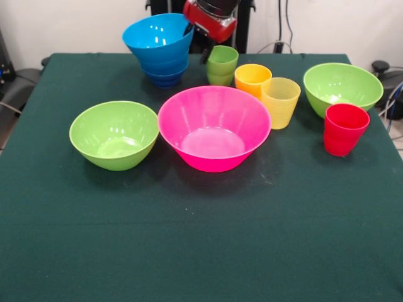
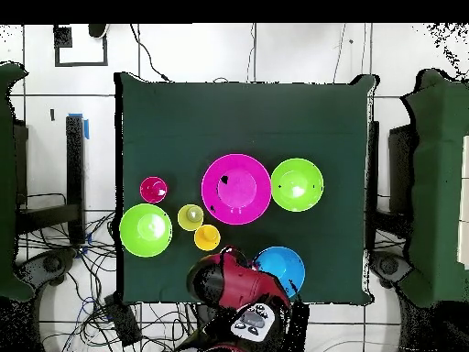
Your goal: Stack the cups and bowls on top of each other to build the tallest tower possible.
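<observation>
The tower (image 1: 158,49) is a stack of nested blue bowls at the far side of the table, its wide top bowl tilted; it also shows in the overhead view (image 2: 282,266). My gripper (image 1: 197,43) hangs at the top bowl's right rim, between the tower and the green cup (image 1: 221,65). The orange cup (image 1: 252,77), yellow cup (image 1: 280,100) and red cup (image 1: 344,129) stand upright to the right. The pink bowl (image 1: 214,128) sits mid-table between two lime green bowls (image 1: 114,134) (image 1: 342,87). In the overhead view the arm (image 2: 240,284) hides the green cup.
The table is covered with a dark green cloth (image 1: 201,239). The orange and yellow cups touch each other. Cables and equipment lie on the floor beside the table (image 2: 55,266).
</observation>
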`<state>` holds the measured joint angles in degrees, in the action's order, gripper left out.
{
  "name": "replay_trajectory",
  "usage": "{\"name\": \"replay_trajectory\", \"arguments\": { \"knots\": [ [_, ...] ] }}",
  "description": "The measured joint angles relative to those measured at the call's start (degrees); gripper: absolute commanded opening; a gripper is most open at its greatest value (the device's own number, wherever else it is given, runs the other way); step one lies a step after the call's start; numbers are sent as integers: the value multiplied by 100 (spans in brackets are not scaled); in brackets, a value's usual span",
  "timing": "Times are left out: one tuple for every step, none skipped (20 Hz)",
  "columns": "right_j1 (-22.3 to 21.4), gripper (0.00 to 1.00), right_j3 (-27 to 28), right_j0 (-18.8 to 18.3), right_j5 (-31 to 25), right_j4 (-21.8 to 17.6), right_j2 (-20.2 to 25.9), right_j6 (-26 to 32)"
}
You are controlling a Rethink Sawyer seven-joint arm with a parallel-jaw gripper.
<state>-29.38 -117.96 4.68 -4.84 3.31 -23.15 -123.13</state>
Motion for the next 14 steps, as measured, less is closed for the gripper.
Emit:
{"name": "replay_trajectory", "arguments": {
  "knots": [
    [-26, 100, 0, 27, -63, 0, -18, 0],
    [-43, 100, 0, 40, -104, 0, -28, 0],
    [-120, 100, 1, 98, -284, 0, -80, 0],
    [-176, 100, 2, 138, -421, -1, -117, 0],
    [-277, 100, 7, 211, -671, -12, -181, -1],
    [-413, 100, 22, 302, -1013, -38, -263, -1],
    [-478, 100, 33, 341, -1177, -55, -298, -1],
    [-543, 100, 44, 379, -1340, -71, -332, -1],
    [-725, 100, 85, 472, -1786, -123, -427, -1],
    [-865, 100, 123, 530, -2115, -163, -496, -1],
    [-948, 100, 147, 558, -2290, -188, -531, -1],
    [-1030, 100, 170, 587, -2465, -213, -565, -1],
    [-1167, 100, 214, 621, -2732, -258, -611, -1],
    [-1320, 100, 267, 644, -2993, -306, -654, -1]
  ]
}}
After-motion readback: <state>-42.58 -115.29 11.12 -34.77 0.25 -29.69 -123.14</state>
